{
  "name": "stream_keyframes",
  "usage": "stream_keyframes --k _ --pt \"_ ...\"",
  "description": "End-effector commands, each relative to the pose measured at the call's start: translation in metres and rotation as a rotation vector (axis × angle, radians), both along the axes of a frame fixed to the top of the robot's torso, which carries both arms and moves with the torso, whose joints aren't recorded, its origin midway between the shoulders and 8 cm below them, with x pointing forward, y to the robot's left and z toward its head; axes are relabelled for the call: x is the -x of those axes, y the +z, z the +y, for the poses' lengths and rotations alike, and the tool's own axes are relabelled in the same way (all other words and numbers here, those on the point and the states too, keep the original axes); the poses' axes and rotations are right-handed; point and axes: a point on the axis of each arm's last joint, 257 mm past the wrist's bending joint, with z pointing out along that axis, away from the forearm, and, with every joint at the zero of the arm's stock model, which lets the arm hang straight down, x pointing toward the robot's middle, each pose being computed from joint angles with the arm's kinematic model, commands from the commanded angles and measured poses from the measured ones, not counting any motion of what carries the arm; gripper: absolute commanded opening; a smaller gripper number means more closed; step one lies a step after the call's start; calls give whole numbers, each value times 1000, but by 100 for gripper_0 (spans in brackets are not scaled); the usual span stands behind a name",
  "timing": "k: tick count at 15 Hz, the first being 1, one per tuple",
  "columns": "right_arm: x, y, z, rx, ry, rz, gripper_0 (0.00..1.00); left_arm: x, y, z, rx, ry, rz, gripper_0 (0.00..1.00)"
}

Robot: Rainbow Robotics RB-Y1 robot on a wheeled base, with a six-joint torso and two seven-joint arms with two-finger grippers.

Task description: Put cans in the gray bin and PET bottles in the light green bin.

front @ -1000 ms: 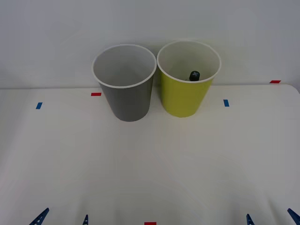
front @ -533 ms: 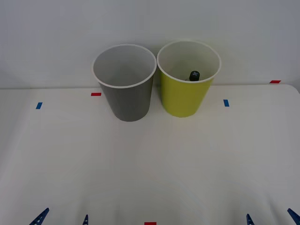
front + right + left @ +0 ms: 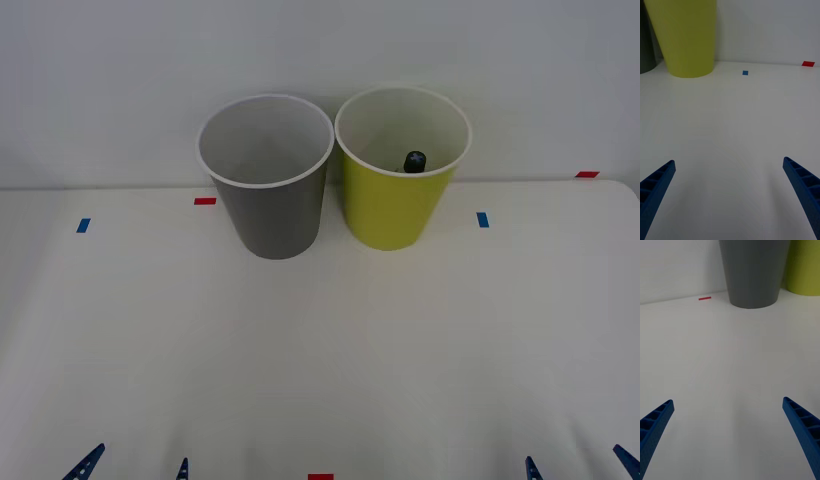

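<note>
The gray bin (image 3: 270, 205) and the light green bin (image 3: 398, 205) stand side by side at the back of the white table, almost touching. Inside the light green bin a black screw cap of the PET bottle (image 3: 415, 160) pokes up near the front wall; its body is hidden. The gray bin's inside looks white and I see no cans. My left gripper (image 3: 132, 468) is parked open at the near left edge, facing the gray bin (image 3: 752, 273). My right gripper (image 3: 578, 466) is parked open at the near right edge, facing the light green bin (image 3: 685, 37).
Small tape marks lie on the table: red (image 3: 205, 201) and blue (image 3: 83, 225) on the left, blue (image 3: 483, 219) and red (image 3: 587, 174) on the right, red (image 3: 320, 477) at the near edge. A white wall stands right behind the bins.
</note>
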Motion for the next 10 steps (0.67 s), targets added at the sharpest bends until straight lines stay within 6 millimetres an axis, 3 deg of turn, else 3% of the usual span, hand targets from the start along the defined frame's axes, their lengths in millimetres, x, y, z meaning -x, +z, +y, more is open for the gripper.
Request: stream_keyframes --k 1,10 --pt "0 0 0 0 0 0 100 0 0 0 0 0 0 100" --pt "0 0 0 0 0 0 100 0 0 0 0 0 0 100"
